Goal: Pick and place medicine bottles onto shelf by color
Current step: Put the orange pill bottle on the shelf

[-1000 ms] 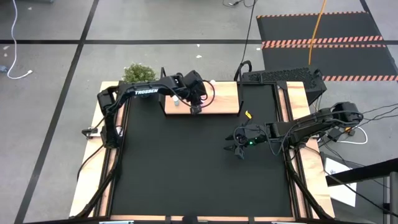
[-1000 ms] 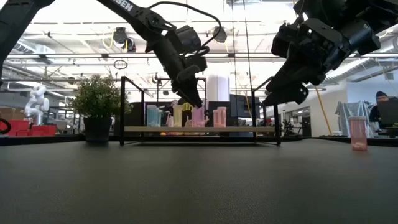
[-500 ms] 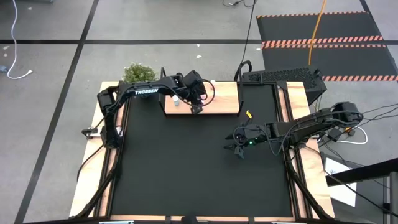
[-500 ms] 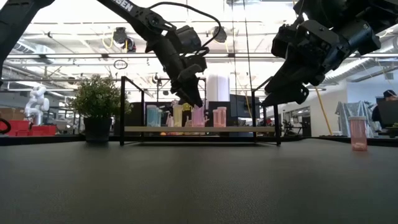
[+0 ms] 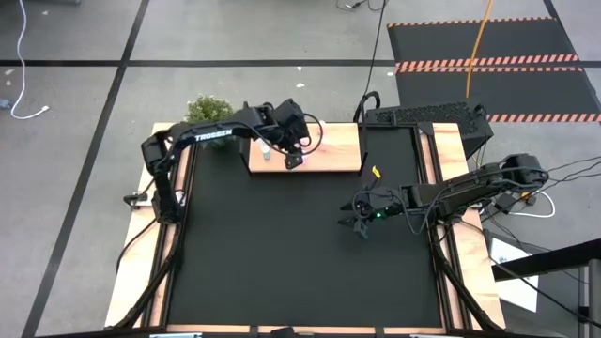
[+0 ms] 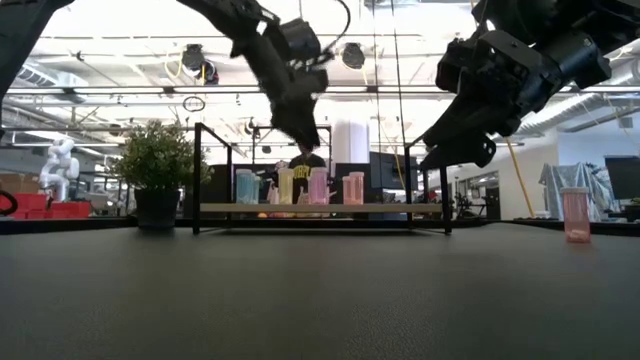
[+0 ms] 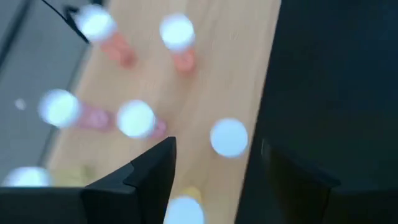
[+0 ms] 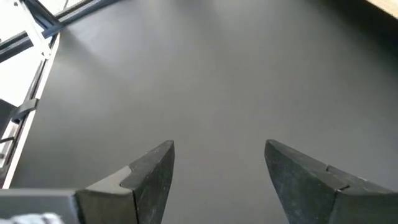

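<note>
Over the shelf's middle: left gripper (image 6: 300, 128) lifted clear of the bottle row, fingers spread, nothing between them.
Shelf (image 5: 331, 155): at the table's far edge, just right of the plant (image 5: 208, 110).
Bottles on shelf (image 6: 298, 186): standing in a row, blue, yellow, pink, orange from its left end toward the middle; white caps blurred in the left wrist view, so exact count uncertain, perhaps seven.
Pink bottle (image 6: 318, 186): upright in the row, directly below the left fingertips, apart from them.
Step in hand: release and retreat after a placement, judging by the spread fingers just above the row.
Right gripper (image 5: 360, 218): hovering over bare mat right of the table's centre, fingers spread, empty.
Loose bottle (image 6: 575, 214): pink-bodied, upright near the table's right edge.
Small yellow item (image 5: 375, 173): a tag on the right arm.
Next move calls for: a straight lift clear of the caps, then a reach to a loose bottle and a centred pinch on its body.
</note>
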